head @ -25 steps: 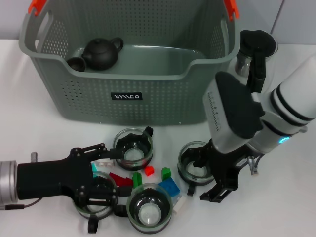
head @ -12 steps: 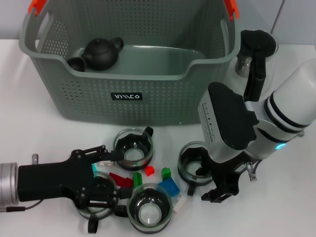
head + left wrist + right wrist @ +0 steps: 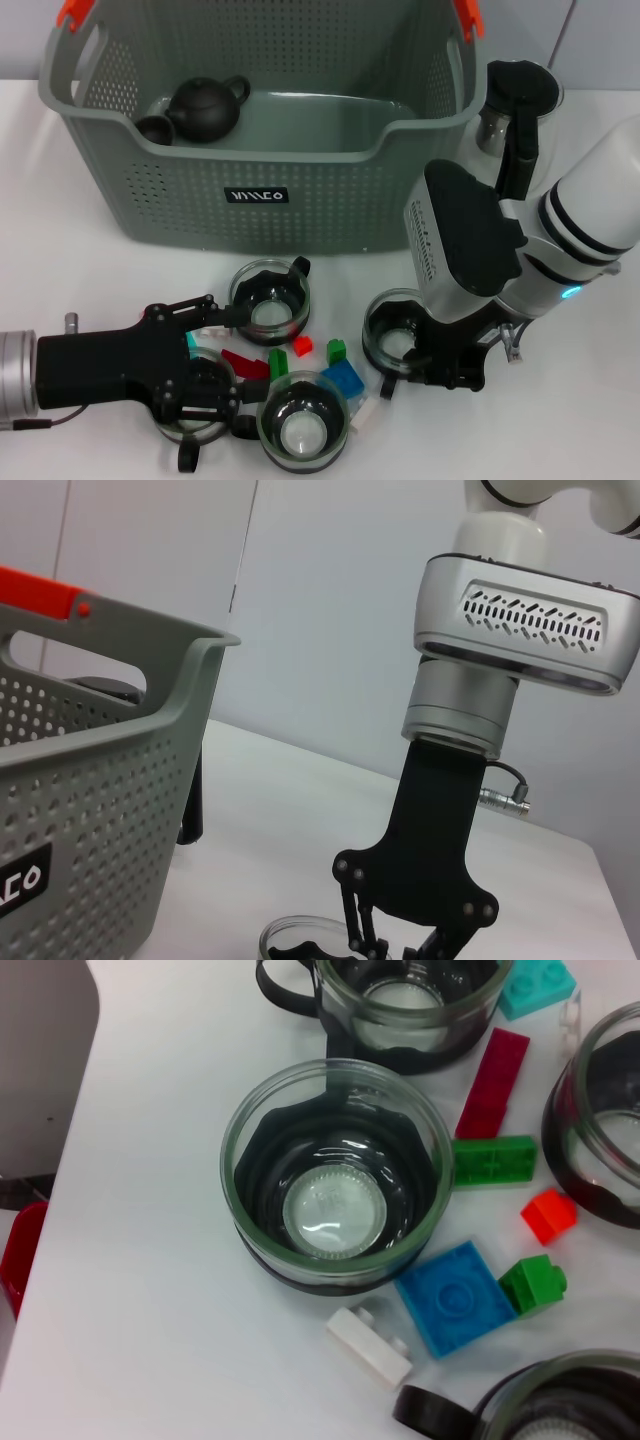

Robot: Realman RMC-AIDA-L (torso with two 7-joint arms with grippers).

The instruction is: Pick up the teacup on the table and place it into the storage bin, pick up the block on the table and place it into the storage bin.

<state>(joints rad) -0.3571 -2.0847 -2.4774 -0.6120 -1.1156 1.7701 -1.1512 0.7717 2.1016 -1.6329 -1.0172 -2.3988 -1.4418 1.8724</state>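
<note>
Since the glass teacup is probably light, slick and fragile, the right claw, fingers still closing at its rim, should grip gently; left claw spread open.

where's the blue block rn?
Head view: blue block lies on the table front-centre, beside the nearest teacup and left of the right gripper.

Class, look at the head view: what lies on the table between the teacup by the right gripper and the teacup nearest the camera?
Between the right-hand teacup and the front teacup lie a blue block and a small green block; the head view shows this.
</note>
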